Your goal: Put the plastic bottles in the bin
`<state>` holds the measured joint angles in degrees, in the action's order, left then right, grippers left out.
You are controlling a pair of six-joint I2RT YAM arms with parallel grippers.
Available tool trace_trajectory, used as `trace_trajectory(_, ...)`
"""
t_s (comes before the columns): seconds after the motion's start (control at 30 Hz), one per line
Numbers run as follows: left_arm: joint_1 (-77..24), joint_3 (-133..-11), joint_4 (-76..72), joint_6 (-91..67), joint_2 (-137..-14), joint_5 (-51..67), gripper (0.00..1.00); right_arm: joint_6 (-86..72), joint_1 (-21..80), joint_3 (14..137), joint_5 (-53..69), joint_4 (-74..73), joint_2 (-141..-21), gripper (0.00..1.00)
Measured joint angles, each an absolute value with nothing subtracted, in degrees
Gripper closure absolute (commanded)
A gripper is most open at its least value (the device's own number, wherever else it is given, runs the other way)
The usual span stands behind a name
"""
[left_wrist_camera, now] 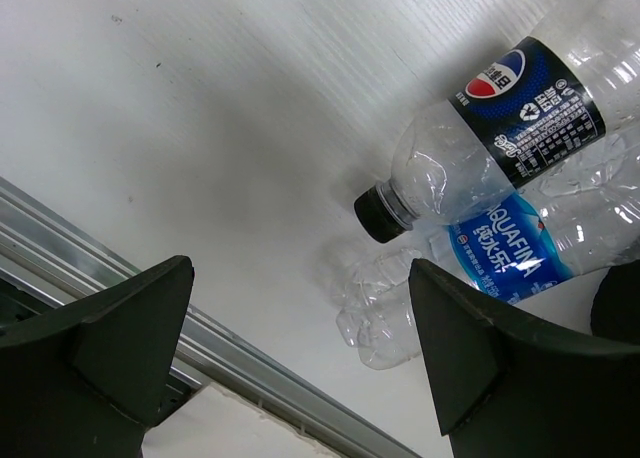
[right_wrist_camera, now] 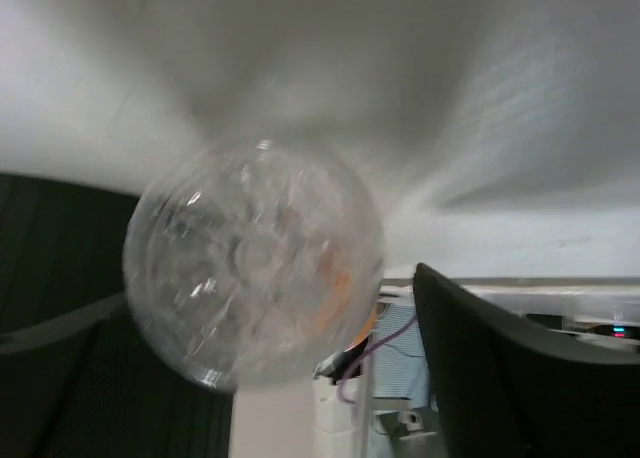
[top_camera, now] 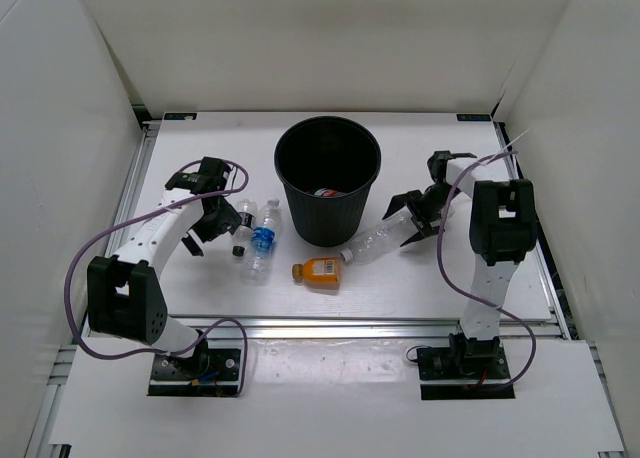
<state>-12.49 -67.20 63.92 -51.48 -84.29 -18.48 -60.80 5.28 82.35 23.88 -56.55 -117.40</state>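
The black bin (top_camera: pixel 328 213) stands at the table's middle back, and a red-labelled bottle (top_camera: pixel 327 192) lies inside it. A black-label bottle (top_camera: pixel 243 218) and a blue-label bottle (top_camera: pixel 262 240) lie side by side left of the bin. They also show in the left wrist view, the black-label one (left_wrist_camera: pixel 510 118) and the blue-label one (left_wrist_camera: pixel 505 253). My left gripper (top_camera: pixel 205 233) is open and empty just left of them (left_wrist_camera: pixel 300 348). The orange bottle (top_camera: pixel 320 271) lies in front of the bin. My right gripper (top_camera: pixel 410 220) is open around the base of a large clear bottle (top_camera: pixel 375 240), blurred in its wrist view (right_wrist_camera: pixel 255 263).
White walls enclose the table on three sides. An aluminium rail (left_wrist_camera: pixel 250 353) runs along the table edge close to my left gripper. The bin's ribbed wall (right_wrist_camera: pixel 60 278) is right beside my right gripper.
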Motion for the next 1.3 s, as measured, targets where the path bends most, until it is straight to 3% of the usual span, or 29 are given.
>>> trace_trajectory(0.03, -12.5, -67.2, 63.9, -51.5, -84.3, -18.6, 0.0, -60.1, 5.3, 82.3, 23.7, -56.7, -118.3, 0.19)
trace_trajectory(0.17, -12.5, -67.2, 64.3, -51.4, -84.3, -19.2, 0.0, -57.8, 5.2, 82.7, 23.6, -57.5, -121.3, 0.59)
trace_trajectory(0.27, -12.5, -67.2, 64.3, -51.2, -84.3, -20.0, 0.0, -56.2, 4.9, 82.7, 23.4, -58.1, -121.2, 0.72)
trace_trajectory(0.5, -12.5, -67.3, 64.9, -51.0, -84.3, -20.6, 0.0, -49.7, 0.4, 88.5, 15.7, -65.5, -115.1, 0.84)
trace_trajectory(0.83, -12.5, -69.5, 64.5, -49.3, -86.0, -18.3, 0.0, -40.4, -7.8, 111.0, 10.9, -66.6, -94.9, 0.84)
trace_trajectory(1.03, -12.5, -69.5, 60.7, -46.0, -87.7, -13.0, 0.0, -36.9, 0.4, 133.5, 15.6, -58.6, -100.8, 0.69)
trace_trajectory(1.1, -12.5, -69.6, 60.1, -45.2, -88.1, -12.3, 0.0, -35.6, 3.5, 135.7, 16.5, -54.7, -101.8, 0.67)
trace_trajectory(1.2, -12.5, -69.9, 59.1, -43.9, -88.4, -10.9, 0.0, -33.4, 8.8, 137.2, 18.0, -51.4, -103.6, 0.54)
trace_trajectory(1.23, -12.5, -69.9, 58.8, -43.5, -88.4, -10.6, 0.0, -32.3, 10.6, 137.6, 18.6, -50.4, -104.6, 0.41)
trace_trajectory(1.27, -12.5, -69.9, 58.5, -43.2, -88.4, -10.3, 0.0, -31.3, 12.2, 137.8, 19.3, -49.7, -105.4, 0.0)
trace_trajectory(1.3, -12.5, -69.9, 58.2, -42.7, -88.4, -10.0, 0.0, -30.8, 13.9, 137.8, 20.1, -49.1, -106.4, 0.0)
